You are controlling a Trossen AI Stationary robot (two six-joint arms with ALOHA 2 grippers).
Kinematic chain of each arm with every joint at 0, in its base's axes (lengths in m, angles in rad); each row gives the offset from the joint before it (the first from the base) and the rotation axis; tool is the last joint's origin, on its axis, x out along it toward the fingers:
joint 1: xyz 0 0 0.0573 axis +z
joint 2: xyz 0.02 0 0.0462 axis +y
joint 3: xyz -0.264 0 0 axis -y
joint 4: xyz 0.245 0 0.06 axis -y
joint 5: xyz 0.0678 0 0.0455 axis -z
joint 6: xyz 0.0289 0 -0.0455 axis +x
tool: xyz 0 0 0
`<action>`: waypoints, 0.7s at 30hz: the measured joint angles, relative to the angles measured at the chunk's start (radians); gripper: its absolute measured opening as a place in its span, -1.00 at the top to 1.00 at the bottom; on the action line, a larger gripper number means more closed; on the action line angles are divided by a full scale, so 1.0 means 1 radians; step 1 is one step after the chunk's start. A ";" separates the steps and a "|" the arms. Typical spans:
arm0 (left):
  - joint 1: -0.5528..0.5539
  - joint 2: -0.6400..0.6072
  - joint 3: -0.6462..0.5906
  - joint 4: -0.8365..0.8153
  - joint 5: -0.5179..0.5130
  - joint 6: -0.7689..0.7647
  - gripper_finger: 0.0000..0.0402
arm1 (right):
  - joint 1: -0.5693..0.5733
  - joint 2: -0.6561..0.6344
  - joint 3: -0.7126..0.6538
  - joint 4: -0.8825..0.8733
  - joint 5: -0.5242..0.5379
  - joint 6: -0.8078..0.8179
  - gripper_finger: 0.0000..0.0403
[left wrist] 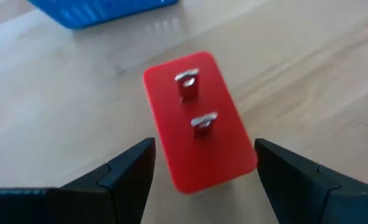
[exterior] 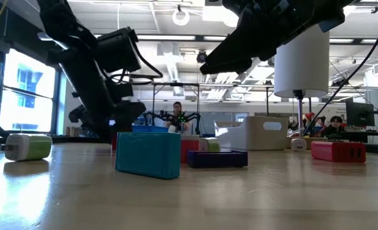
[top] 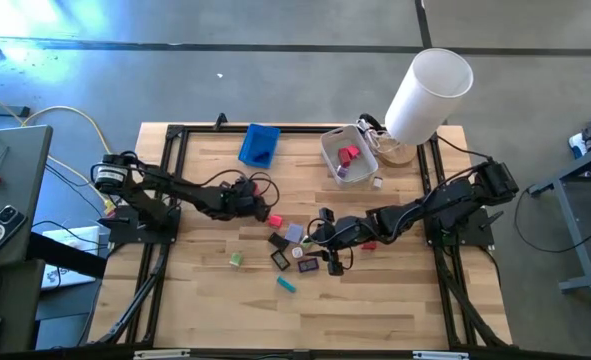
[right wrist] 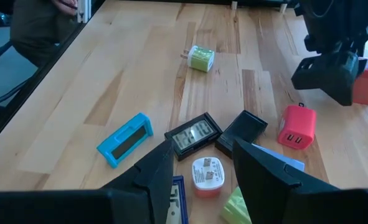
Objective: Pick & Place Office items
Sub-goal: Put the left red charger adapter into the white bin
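Plug block, red [left wrist: 199, 121], sits on the table [top: 395, 290] just ahead of the left claw [left wrist: 202, 171], prongs up, w/ the blue tray [left wrist: 103, 11] beyond it at approx 11 o'clock. In the high view it lies right at the left claw [top: 247, 197], mostly hidden by it, apart from the loose pile. Judging by looks: hard plastic shell, light, stiff, smooth sides, so prob. a bit slippery; not fragile, though the two metal prongs shouldn't take the squeeze. Best hold is across the long flat sides, low on the body, pads square to the faces.

Left claw: open wide, a finger [left wrist: 118, 180] on each side of the block w/ a gap both sides, nothing held, no contact I can see.

Right claw [right wrist: 199, 165] hovers over the middle of the pile, also open and empty. Below it: a white round piece [right wrist: 207, 171], a black framed piece [right wrist: 193, 135], a black block [right wrist: 243, 130], a teal block [right wrist: 126, 140] at approx 9 o'clock, a second red plug block [right wrist: 296, 126] at approx 2 o'clock, a green piece [right wrist: 202, 58] well apart at 12. All small, rigid, light; the flat ones look harder to pinch.

White bin [top: 347, 157] at the table's far side already has some red and purple bits in it.
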 joint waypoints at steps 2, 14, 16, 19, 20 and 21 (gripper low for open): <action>0.000 0.000 0.000 -0.002 -0.004 0.012 -0.31 | 0.000 0.000 0.000 0.000 0.000 0.000 0.24; 0.021 0.001 0.000 -0.003 -0.007 0.052 0.19 | 0.000 0.000 0.000 0.002 0.000 0.008 0.24; 0.025 0.001 0.000 -0.001 -0.008 0.064 0.35 | 0.000 0.000 0.000 0.004 0.000 0.009 0.24; 0.019 0.001 0.000 -0.001 -0.011 0.100 0.45 | 0.001 0.000 0.000 0.004 0.000 0.035 0.24; 0.015 0.000 0.000 -0.001 -0.011 0.114 0.45 | 0.001 0.000 0.000 0.004 0.000 0.044 0.24; 0.010 -0.004 0.000 -0.003 -0.008 0.131 0.45 | 0.001 0.000 0.000 0.004 0.000 0.051 0.24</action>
